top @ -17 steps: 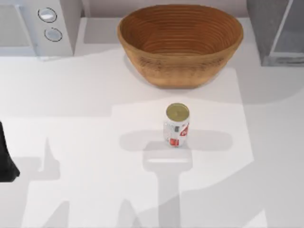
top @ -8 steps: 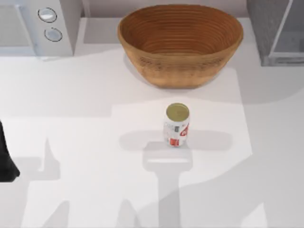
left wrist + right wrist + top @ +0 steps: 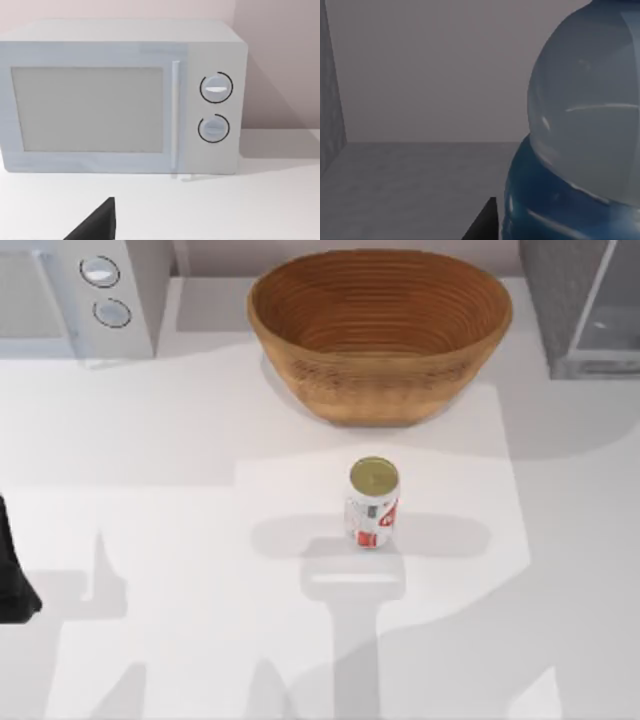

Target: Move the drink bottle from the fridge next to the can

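Inside the fridge [image 3: 585, 310] at two o'clock, my right pincer sits just beside the upright drink bottle [image 3: 580, 150]; its squeeze I cannot tell.

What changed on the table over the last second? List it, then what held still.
Nothing visibly changed in the top view. The can stands upright on the same spot in front of the wicker basket, the microwave sits at the far left and the fridge at the far right, as before. The left arm stays parked at the left edge of the table.
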Controlling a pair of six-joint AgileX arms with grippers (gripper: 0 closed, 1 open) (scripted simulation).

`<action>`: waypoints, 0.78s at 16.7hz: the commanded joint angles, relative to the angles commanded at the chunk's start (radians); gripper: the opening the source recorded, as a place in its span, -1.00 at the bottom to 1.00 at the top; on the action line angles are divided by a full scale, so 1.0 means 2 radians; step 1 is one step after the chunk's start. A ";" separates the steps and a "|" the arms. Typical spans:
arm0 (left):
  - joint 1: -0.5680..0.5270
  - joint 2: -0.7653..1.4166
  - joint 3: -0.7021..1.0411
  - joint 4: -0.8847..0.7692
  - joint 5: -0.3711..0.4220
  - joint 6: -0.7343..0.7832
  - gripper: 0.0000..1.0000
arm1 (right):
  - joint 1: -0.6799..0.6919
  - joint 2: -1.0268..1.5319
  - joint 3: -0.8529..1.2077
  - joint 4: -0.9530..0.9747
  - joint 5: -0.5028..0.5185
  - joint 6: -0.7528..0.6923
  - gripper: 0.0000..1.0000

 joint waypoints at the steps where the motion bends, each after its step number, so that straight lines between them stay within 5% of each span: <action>1: 0.000 0.000 0.000 0.000 0.000 0.000 1.00 | 0.000 0.000 0.000 0.000 0.000 0.000 -0.66; 4: 0.000 0.000 0.000 0.000 0.000 0.000 1.00 | 0.000 0.000 0.000 0.000 0.000 0.000 -1.00; 13: 0.000 0.000 0.000 0.000 0.000 0.000 1.00 | -0.002 -0.003 0.000 -0.002 0.000 0.001 -1.00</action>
